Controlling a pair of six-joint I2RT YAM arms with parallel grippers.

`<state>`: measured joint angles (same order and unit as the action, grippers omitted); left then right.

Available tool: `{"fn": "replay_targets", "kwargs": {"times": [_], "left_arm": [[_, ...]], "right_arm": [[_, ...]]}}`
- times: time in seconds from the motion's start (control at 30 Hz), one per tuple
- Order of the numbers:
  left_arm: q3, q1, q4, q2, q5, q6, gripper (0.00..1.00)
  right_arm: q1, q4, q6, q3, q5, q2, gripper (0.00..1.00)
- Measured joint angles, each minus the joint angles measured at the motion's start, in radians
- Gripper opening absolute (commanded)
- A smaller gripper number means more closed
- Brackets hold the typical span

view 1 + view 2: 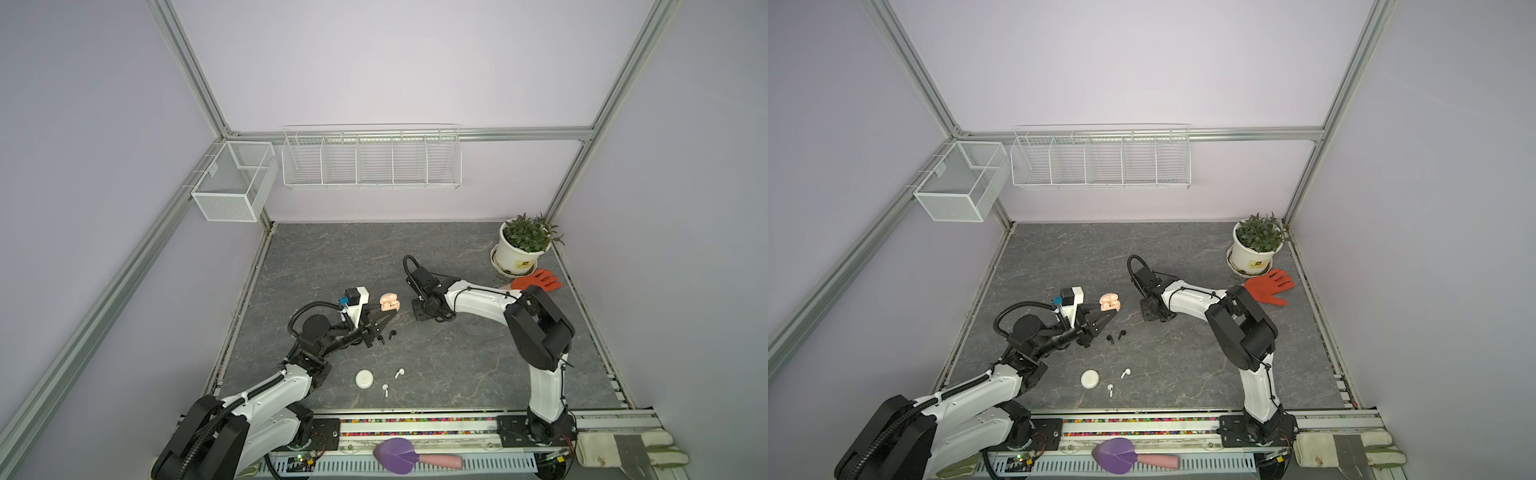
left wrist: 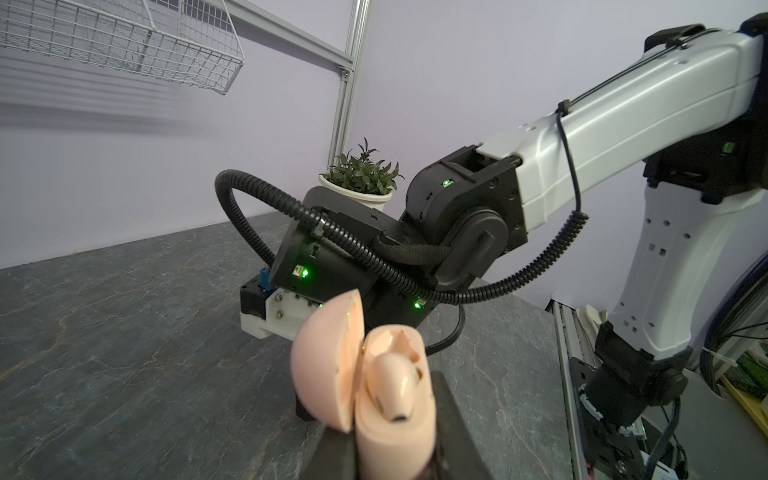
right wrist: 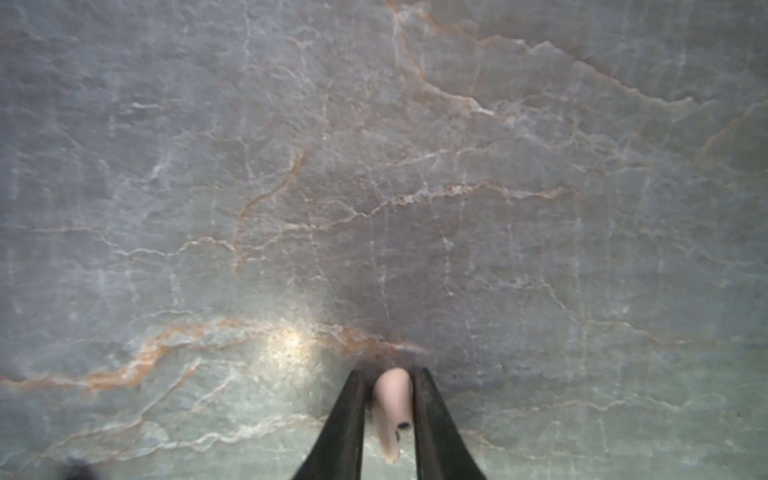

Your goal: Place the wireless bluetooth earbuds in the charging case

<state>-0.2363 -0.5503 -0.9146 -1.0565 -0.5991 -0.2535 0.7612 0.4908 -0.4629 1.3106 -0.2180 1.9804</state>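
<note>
My left gripper is shut on the body of a pale pink charging case, held above the table with its lid open. One pink earbud sits in the case. My right gripper points straight down at the table, just right of the case. A second pink earbud stands between its fingers, stem towards the camera, with a thin dark gap on one side. Two black earbuds and two white earbuds lie loose on the table.
A white round case lies near the white earbuds. A potted plant and an orange glove sit at the back right. Wire baskets hang on the back wall. A purple and pink trowel lies on the front rail.
</note>
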Motion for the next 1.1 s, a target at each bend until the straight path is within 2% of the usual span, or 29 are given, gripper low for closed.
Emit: {"fn": "replay_targets", "kwargs": {"times": [0.33, 0.63, 1.1], "left_arm": [[0.017, 0.0, -0.007, 0.022, 0.0, -0.004, 0.0], [0.059, 0.0, -0.025, 0.019, 0.0, -0.007, 0.0], [0.061, 0.0, -0.027, 0.022, 0.001, -0.006, 0.0]], "right_arm": [[0.007, 0.036, -0.009, 0.019, -0.004, 0.008, 0.3], [0.006, 0.057, -0.008, 0.04, -0.006, 0.02, 0.26], [-0.003, 0.066, 0.0, 0.05, -0.005, 0.027, 0.28]]}}
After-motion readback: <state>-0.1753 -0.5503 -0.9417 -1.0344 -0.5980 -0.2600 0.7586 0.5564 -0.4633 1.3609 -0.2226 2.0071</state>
